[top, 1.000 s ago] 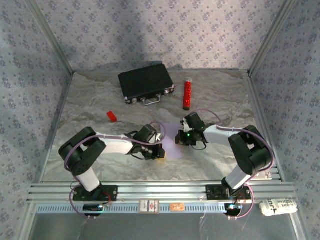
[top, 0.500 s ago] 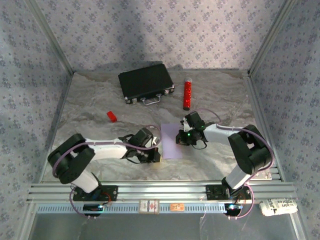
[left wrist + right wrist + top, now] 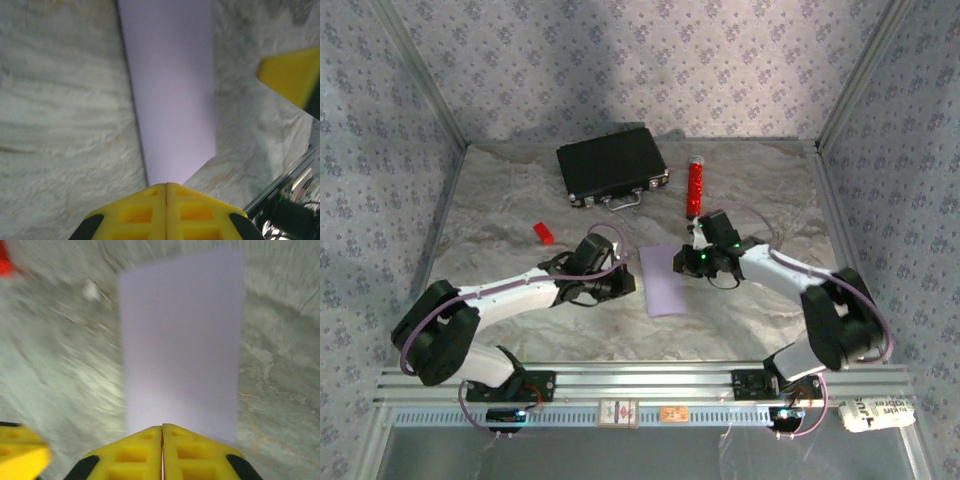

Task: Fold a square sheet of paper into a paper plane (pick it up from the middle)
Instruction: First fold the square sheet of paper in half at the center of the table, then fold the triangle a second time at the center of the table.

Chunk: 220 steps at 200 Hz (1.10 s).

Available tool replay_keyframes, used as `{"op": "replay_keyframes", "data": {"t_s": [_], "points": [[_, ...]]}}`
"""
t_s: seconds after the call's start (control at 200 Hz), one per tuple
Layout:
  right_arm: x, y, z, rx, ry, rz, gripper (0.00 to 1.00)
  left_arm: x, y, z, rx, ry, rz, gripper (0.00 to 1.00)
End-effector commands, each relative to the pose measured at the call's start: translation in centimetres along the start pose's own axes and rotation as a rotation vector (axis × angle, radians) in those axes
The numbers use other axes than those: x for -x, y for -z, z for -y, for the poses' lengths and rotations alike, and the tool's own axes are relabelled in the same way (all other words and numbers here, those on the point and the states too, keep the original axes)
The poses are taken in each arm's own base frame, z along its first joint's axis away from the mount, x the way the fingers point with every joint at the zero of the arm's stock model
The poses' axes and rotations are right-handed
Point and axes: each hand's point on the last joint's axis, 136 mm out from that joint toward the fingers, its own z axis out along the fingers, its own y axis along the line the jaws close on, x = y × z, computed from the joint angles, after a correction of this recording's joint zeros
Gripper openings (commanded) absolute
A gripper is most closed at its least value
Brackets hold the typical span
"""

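Thin pale lilac paper sheet (image 3: 664, 282), seen as a narrow rectangle, flat on the grey marbled worktop (image 3: 500, 200) just below the centre of the overhead frame. At its left edge, the left hand (image 3: 623, 283), yellow fingers (image 3: 140, 215) closed together, tips raised above the worktop. At its upper right edge, the right hand (image 3: 682, 263), fingers likewise together, tips raised above the sheet. Neither pinches it. Further up the frame: small red block (image 3: 543, 233) at left, black hard case (image 3: 612, 165), red cylinder (image 3: 695, 188).
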Motion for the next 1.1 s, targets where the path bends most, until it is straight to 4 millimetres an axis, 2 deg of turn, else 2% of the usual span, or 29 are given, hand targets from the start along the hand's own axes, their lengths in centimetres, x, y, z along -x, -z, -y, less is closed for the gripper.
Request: {"op": "replay_keyframes", "data": {"t_s": [0.0,0.095,0.21,0.26,0.325,0.385,0.465,0.51,0.635,0.75,0.954,1.094], "points": [[-0.2,2.8,-0.1,-0.023,-0.142,0.033,0.21,2.8,0.7,0.9,0.011,0.090,0.105,0.08],[-1.1,4.3,0.7,-0.067,-0.192,0.051,0.33,3.7,1.1,1.8,0.000,0.116,0.108,0.08],[-1.2,4.8,1.5,-0.064,-0.189,0.118,0.35,4.5,0.6,3.5,-0.074,0.065,0.109,0.10],[-1.1,4.8,1.0,-0.021,-0.138,0.146,0.35,4.9,0.1,4.3,-0.104,0.010,0.096,0.12],[-1.6,5.0,1.4,-0.045,-0.102,0.168,0.35,5.4,-0.9,4.5,-0.095,-0.048,0.086,0.13],[-2.1,5.4,2.2,-0.088,-0.133,0.154,0.33,5.7,-1.8,4.7,-0.093,-0.027,0.040,0.13],[-3.0,5.6,1.4,-0.049,-0.144,0.114,0.31,6.1,-2.7,6.2,-0.158,-0.034,-0.006,0.14],[-3.5,5.3,1.2,-0.032,-0.135,0.106,0.30,6.4,-3.4,6.0,-0.144,-0.036,-0.014,0.14],[-5.0,4.3,2.3,-0.048,-0.169,0.058,0.27,6.8,-5.5,4.6,-0.095,-0.009,-0.071,0.14],[-5.7,3.6,2.6,-0.041,-0.190,0.032,0.27,7.1,-6.4,4.0,-0.078,-0.008,-0.084,0.14],[-6.2,2.6,2.5,-0.013,-0.192,-0.020,0.27,7.7,-8.1,1.4,-0.017,0.026,-0.108,0.14],[-6.7,1.6,2.2,0.003,-0.187,-0.091,0.27,8.6,-8.8,1.2,-0.048,0.041,-0.105,0.14]]}}
